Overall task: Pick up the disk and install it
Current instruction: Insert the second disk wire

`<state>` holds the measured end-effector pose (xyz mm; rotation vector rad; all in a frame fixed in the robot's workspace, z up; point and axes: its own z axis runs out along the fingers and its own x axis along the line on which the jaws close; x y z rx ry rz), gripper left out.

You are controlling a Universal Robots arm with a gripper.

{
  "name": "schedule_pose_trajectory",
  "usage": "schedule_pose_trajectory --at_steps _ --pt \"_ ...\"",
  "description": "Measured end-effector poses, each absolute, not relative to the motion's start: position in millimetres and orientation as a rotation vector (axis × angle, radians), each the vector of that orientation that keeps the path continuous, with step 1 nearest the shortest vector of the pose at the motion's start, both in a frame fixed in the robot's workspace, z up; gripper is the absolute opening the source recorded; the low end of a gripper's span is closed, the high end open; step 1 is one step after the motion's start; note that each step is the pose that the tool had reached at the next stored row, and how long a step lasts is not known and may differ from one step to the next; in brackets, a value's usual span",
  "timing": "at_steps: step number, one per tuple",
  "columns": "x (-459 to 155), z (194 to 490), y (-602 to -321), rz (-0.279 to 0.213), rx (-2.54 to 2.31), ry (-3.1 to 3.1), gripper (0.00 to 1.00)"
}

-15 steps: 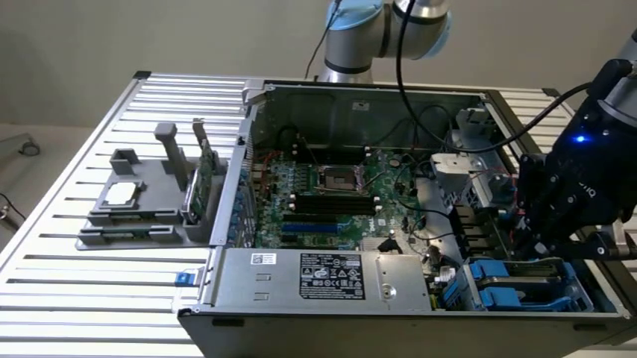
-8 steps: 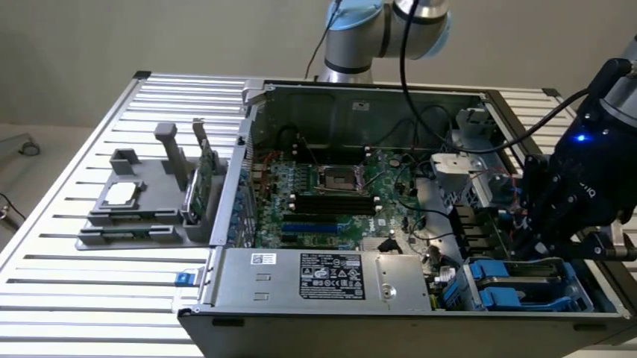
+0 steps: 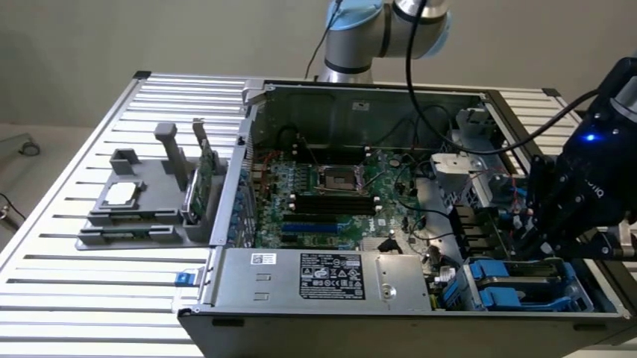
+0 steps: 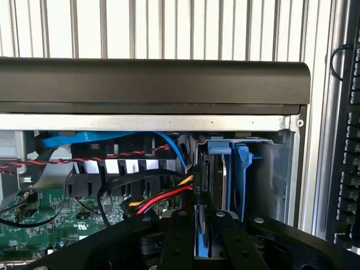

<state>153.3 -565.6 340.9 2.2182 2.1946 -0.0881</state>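
Gripping the disk (image 4: 216, 169) edge-on in the end effector (image 4: 201, 225), long axis straight ahead, at computer case's (image 3: 398, 330) 4 o'clock, exterior view.

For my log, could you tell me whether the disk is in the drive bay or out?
In the bay: the disk stands on edge between its walls, fingers gripping it; fully seated, cannot tell.

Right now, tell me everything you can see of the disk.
The disk shows edge-on in the wrist view: a slim grey metal body framed by a blue plastic carrier. It stands upright on its edge in the grey metal drive bay at the case's corner. The pincer grips its near edge from both sides.
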Motion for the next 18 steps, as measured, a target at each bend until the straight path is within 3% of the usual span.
schedule_pose_trajectory --at_steps 18 --pt "167 338 -566 -0.197 2.27 2.204 0.17"
